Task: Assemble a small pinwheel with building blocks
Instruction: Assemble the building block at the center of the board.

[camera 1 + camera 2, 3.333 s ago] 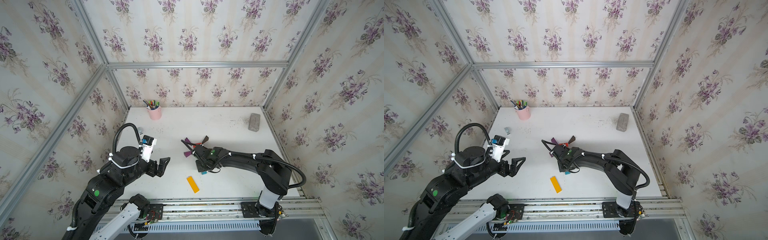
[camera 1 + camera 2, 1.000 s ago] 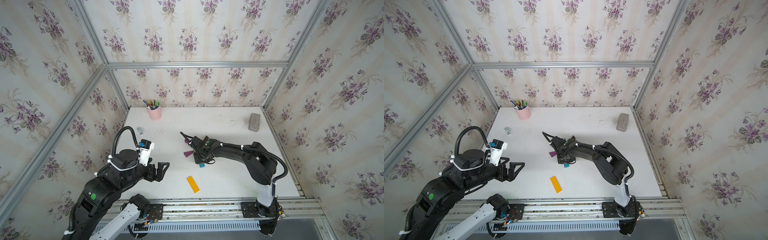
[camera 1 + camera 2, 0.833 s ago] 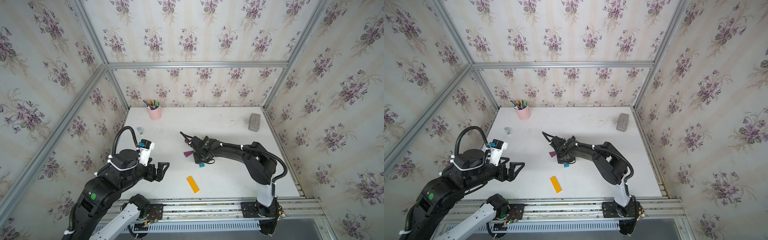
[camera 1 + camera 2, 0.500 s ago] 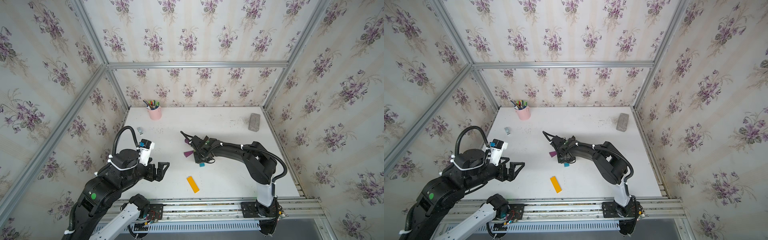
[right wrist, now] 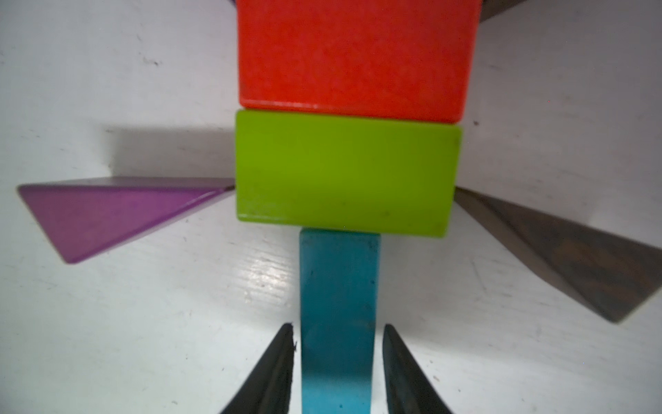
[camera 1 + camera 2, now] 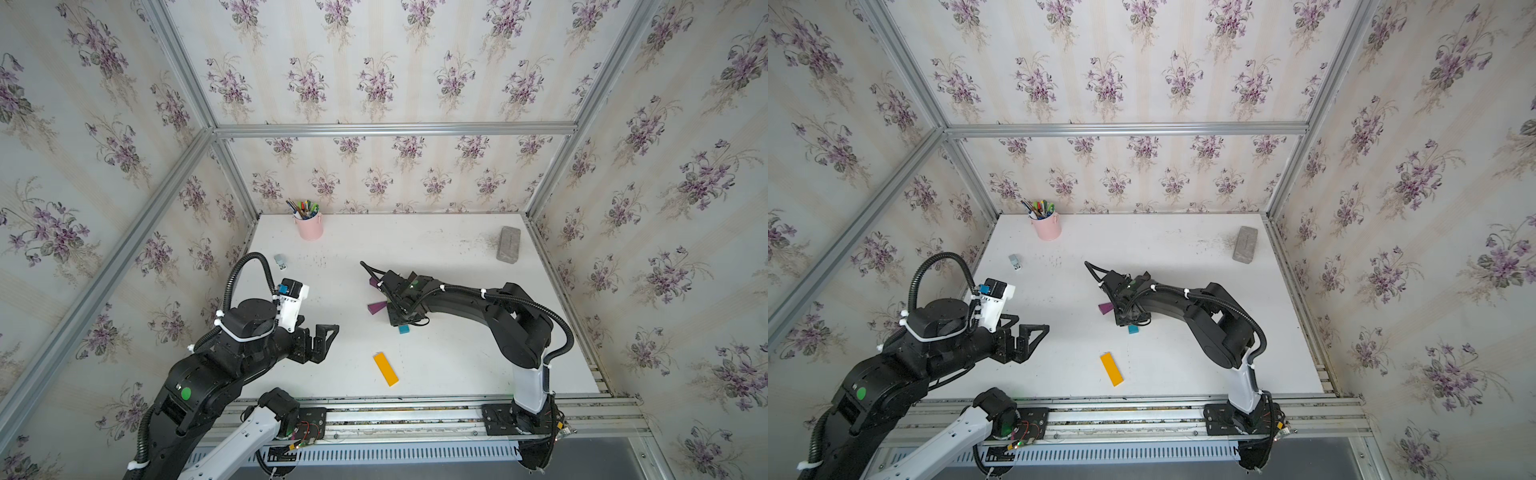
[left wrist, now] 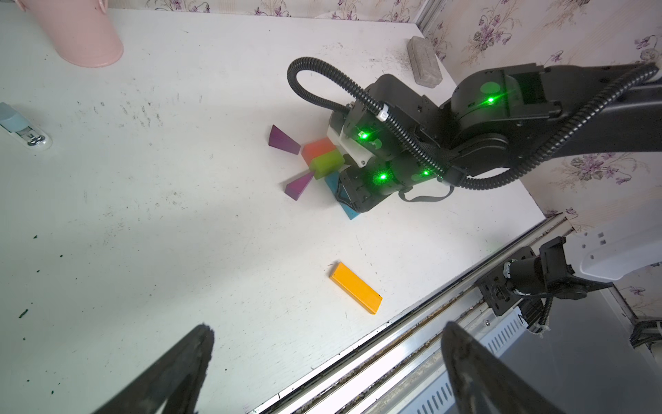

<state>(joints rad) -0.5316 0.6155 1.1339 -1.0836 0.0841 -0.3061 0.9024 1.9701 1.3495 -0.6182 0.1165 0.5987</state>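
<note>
Pinwheel (image 7: 324, 163) lies flat on the white desk (image 6: 436, 249), right at the tips of the right fingers (image 5: 276, 365), and it looks almost done. Those fingers stand on either side of the blue bar (image 5: 338, 304). A thin gap shows on each side, so they are a little apart and not pinching it. I think the bar sits there to be the stick of the pinwheel, with its end touching the green brick (image 5: 345, 172).

The left fingers (image 7: 172, 372) are spread wide and hold nothing. They hang well apart from the blocks, likely to keep out of the way.

The yellow bar (image 6: 385, 368) lies alone, apart from both sets of fingers. I guess it stays where it is for now.

Past the green brick, farther from the right fingers, the red brick (image 5: 358, 53) touches it. Together they make the middle. A purple wedge (image 5: 107, 215) and a brown wedge (image 5: 573, 258) point their thin ends at the green brick, like blades.
</note>
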